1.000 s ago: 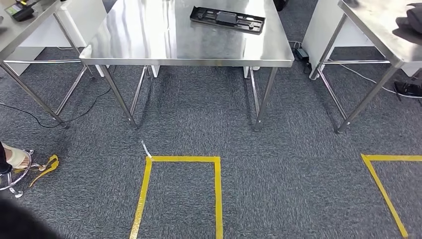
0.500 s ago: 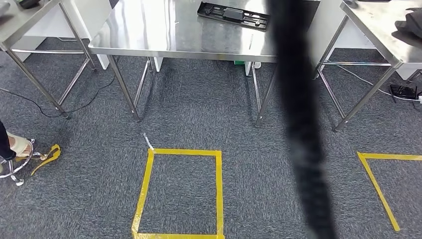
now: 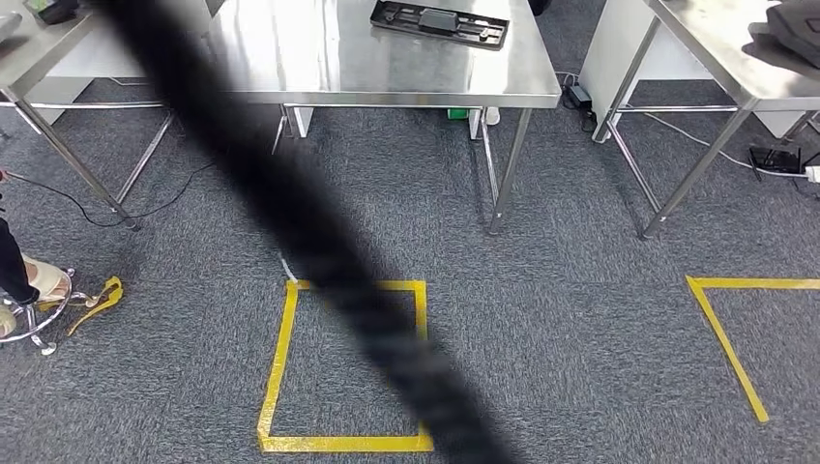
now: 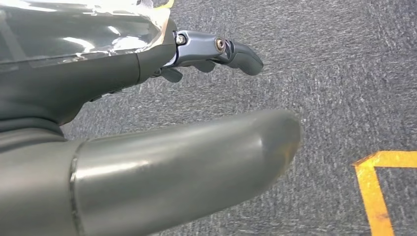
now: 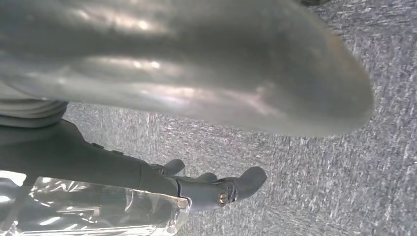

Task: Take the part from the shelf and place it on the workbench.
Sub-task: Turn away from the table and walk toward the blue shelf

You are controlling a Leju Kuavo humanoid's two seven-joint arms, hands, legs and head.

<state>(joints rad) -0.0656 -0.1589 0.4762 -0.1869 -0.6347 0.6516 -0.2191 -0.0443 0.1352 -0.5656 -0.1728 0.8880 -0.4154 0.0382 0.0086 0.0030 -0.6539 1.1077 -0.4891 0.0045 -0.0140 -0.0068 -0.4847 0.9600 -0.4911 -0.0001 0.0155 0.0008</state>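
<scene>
On the far steel workbench (image 3: 387, 72) lies a flat black plastic part (image 3: 440, 23), well apart from both hands. The left hand (image 4: 147, 142) hangs over grey carpet (image 3: 541, 319), thumb and fingers apart, holding nothing. The right hand (image 5: 187, 103) does likewise. No writing is legible. Yellow floor tape (image 3: 343, 443) outlines a rectangle.

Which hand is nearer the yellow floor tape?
Left, likely: the yellow tape corner lies on carpet beyond the left hand; the right hand hangs over plain grey carpet.
</scene>
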